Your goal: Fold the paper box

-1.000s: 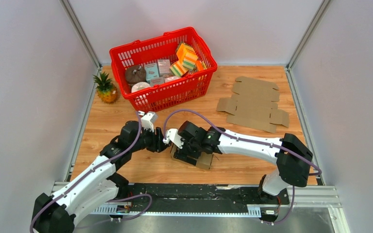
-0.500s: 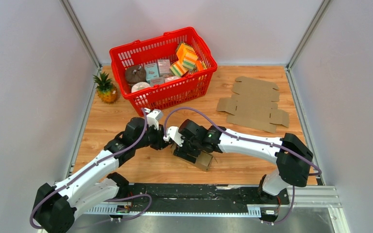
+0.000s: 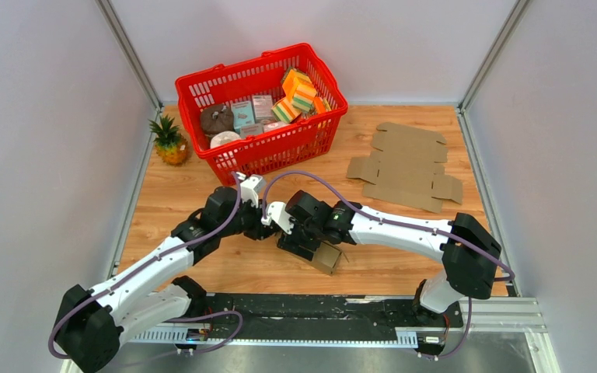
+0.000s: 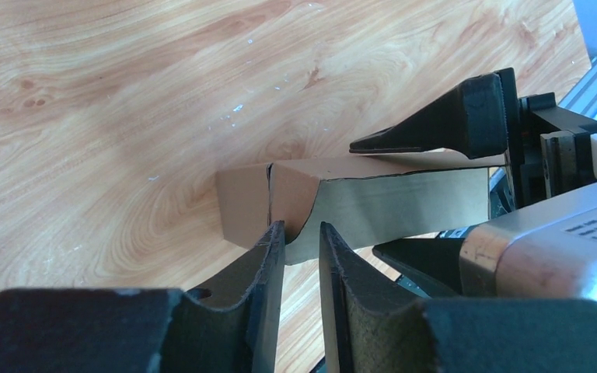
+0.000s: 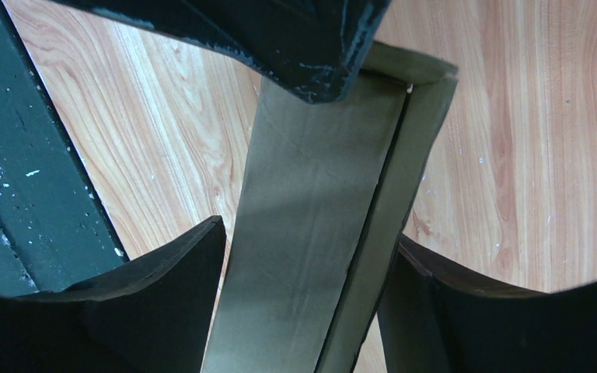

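Note:
A small brown paper box [image 3: 327, 257], partly folded, lies at the near middle of the table. My right gripper [image 3: 299, 245] is shut on it; in the right wrist view the box [image 5: 311, 155] stands between both fingers [image 5: 163, 303]. My left gripper [image 3: 263, 227] comes in from the left. In the left wrist view its jaws [image 4: 299, 229] are nearly closed, with a thin empty gap, and the tips touch the curved flap at the box's end [image 4: 389, 202]. The right fingers [image 4: 451, 116] clamp the box above and below. A left finger [image 5: 303, 39] shows over the box's end.
A flat unfolded cardboard blank [image 3: 408, 165] lies at the far right. A red basket [image 3: 311, 128] holding several items stands at the back. A small pineapple [image 3: 169, 141] sits left of it. A black rail [image 3: 319, 307] runs along the near edge.
My left arm has reached to the right, bringing its gripper up against the box's left end. The right gripper has kept hold of the box, shifting it only slightly.

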Available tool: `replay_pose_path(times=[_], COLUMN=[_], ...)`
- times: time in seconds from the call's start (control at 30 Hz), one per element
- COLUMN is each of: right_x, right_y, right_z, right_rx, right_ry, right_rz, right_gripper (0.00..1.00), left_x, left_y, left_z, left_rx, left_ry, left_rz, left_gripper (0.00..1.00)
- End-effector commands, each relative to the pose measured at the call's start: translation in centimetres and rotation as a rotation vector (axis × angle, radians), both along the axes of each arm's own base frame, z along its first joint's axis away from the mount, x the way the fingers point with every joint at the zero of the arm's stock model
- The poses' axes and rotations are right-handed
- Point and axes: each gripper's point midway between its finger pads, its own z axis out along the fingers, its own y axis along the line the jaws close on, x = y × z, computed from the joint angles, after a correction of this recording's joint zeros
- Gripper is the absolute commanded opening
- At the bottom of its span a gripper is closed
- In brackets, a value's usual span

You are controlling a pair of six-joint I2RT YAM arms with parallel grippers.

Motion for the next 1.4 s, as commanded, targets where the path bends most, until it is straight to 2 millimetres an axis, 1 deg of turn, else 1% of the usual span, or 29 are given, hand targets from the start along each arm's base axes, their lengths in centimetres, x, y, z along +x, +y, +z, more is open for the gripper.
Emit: replay_pose_path(times=[0.0,0.03,0.07,0.17,0.33,0.4,0.43,0.47,0.5,0.53,0.6,0.63,0.67,0.7,0.73,0.77,0.83,0.87,0.9,0.93,0.97,1.0,1.03,1.07,1.1,1.13,1.2,1.23,1.37], right_x=[0.4,0.3,0.3,0.4,1.0,1.4,1.8,2.4,2.4,2.1,1.7,0.8,0.4,0.2,-0.9,-1.5,-1.9,-2.1,-1.6,-1.8,-1.8,-1.5,-1.7,-1.7,-1.7,-1.7,-1.6,-1.4,-0.8], right_y=[0.7,0.8,0.8,0.7,0.5,0.3,0.1,-0.4,-0.7,-1.8,-2.6,-3.3,-4.1,-4.6,-5.0,-5.5,-7.1,-7.8,-8.8,-10.1,-10.7,-11.7,-12.6,-13.0,-13.3,-13.4,-13.7,-13.5,-12.9], right_z=[1.1,1.1,1.0,0.9,1.0,1.1,1.7,2.1,2.4,2.9,4.0,4.4,5.8,6.4,6.8,8.3,8.2,9.0,8.7,7.5,7.4,6.9,6.0,5.9,5.8,5.8,5.4,5.4,4.4], right_rx=[0.062,0.062,0.061,0.061,0.060,0.070,0.079,0.075,0.081,0.061,0.067,0.077,0.117,0.139,0.159,0.217,0.230,0.275,0.282,0.255,0.271,0.265,0.237,0.243,0.247,0.251,0.256,0.265,0.263], right_ry=[-0.014,-0.013,-0.011,-0.015,-0.032,-0.027,-0.033,-0.047,-0.025,-0.020,-0.007,0.049,0.051,0.060,0.107,0.116,0.138,0.158,0.169,0.189,0.217,0.230,0.241,0.245,0.248,0.243,0.230,0.220,0.212], right_rz=[-0.007,-0.005,-0.006,-0.010,-0.039,-0.092,-0.127,-0.175,-0.228,-0.268,-0.316,-0.384,-0.413,-0.455,-0.469,-0.478,-0.540,-0.588,-0.650,-0.710,-0.767,-0.825,-0.865,-0.884,-0.894,-0.894,-0.903,-0.896,-0.877], right_gripper=[0.69,0.69,0.69,0.69,0.69,0.73,0.79,0.82,0.85,0.88,0.91,0.93,0.94,0.96,0.99,1.00,1.00,1.00,1.00,1.00,1.00,1.00,0.95,0.91,0.86,0.78,0.70,0.61,0.50], left_x=[0.9,1.0,1.1,1.0,0.9,0.8,0.7,0.6,0.6,0.5,0.3,0.2,0.1,0.1,0.2,0.1,0.0,0.0,0.0,0.1,0.2,0.2,0.4,0.4,0.4,0.5,0.4,0.4,0.3], left_y=[-1.7,-1.8,-1.8,-2.0,-0.9,-0.8,-0.7,-0.7,-0.7,-0.7,-0.8,-0.9,-1.0,-1.1,-1.2,-1.4,-1.6,-1.7,-1.8,-1.9,-1.9,-2.0,-2.1,-2.2,-2.2,-2.4,-2.5,-2.4,-2.5], left_z=[2.1,2.1,1.7,1.5,0.8,1.0,0.9,0.9,1.0,0.9,1.2,1.4,1.8,2.1,2.5,2.8,3.2,3.1,3.1,3.2,2.8,2.8,2.8,2.4,2.4,2.5,2.3,2.3,2.4], left_rx=[-0.045,-0.040,-0.022,0.005,0.065,0.063,0.063,0.062,0.062,0.061,0.045,0.038,0.024,0.017,0.009,0.001,-0.008,-0.007,-0.006,-0.008,0.003,0.006,0.010,0.021,0.026,0.024,0.024,0.024,0.021], left_ry=[-0.066,-0.068,-0.066,-0.073,-0.073,-0.077,-0.074,-0.073,-0.072,-0.067,-0.066,-0.067,-0.071,-0.075,-0.082,-0.084,-0.090,-0.082,-0.082,-0.083,-0.074,-0.074,-0.074,-0.060,-0.056,-0.056,-0.049,-0.049,-0.049], left_rz=[-0.024,-0.022,-0.011,-0.004,0.031,0.036,0.035,0.036,0.037,0.034,0.028,0.027,0.019,0.017,0.015,0.008,-0.004,-0.011,-0.015,-0.016,-0.016,-0.020,-0.021,-0.027,-0.030,-0.032,-0.035,-0.035,-0.036], left_gripper=[0.28,0.26,0.21,0.12,0.08,0.07,0.07,0.07,0.08,0.09,0.18,0.22,0.29,0.32,0.35,0.38,0.39,0.39,0.39,0.40,0.40,0.40,0.39,0.35,0.33,0.32,0.29,0.27,0.25])
